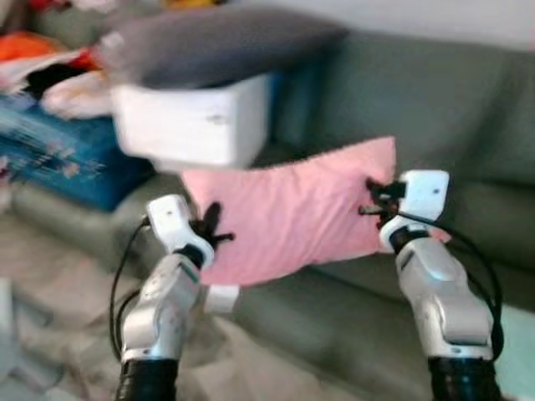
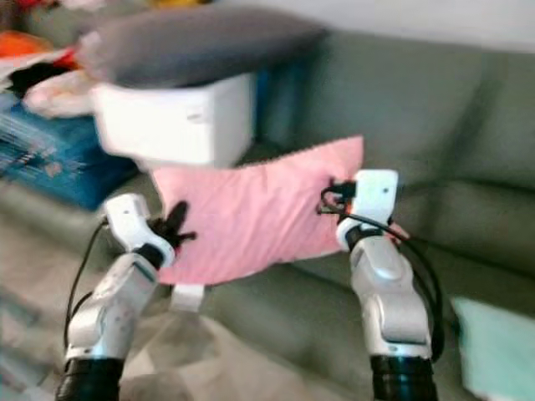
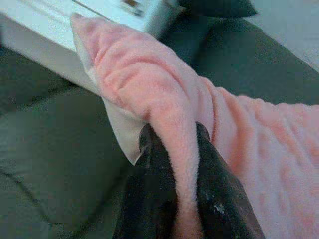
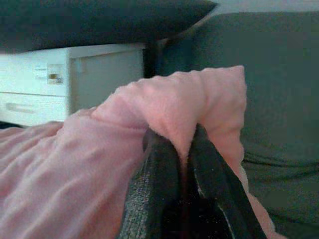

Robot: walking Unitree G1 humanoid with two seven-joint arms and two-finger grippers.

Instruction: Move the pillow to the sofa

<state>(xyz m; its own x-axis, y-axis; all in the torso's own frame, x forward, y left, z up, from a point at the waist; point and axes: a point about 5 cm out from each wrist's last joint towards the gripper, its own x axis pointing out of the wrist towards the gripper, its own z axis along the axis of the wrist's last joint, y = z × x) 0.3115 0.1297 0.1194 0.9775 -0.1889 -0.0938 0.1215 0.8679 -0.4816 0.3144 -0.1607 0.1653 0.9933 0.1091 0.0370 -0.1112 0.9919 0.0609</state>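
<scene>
I hold a soft pink pillow stretched between both arms, over the front of the grey-green sofa seat. My left gripper is shut on the pillow's lower left edge; in the left wrist view its black fingers pinch a fold of pink fabric. My right gripper is shut on the pillow's right edge, and the right wrist view has its fingers clamped on a pink corner. The pillow hangs just above the seat cushion.
A white box with a dark grey cushion on top stands on the sofa behind the pillow. To the left lie a blue patterned box and heaped clothes. The sofa's right part has a pale green thing on it. Views are blurred.
</scene>
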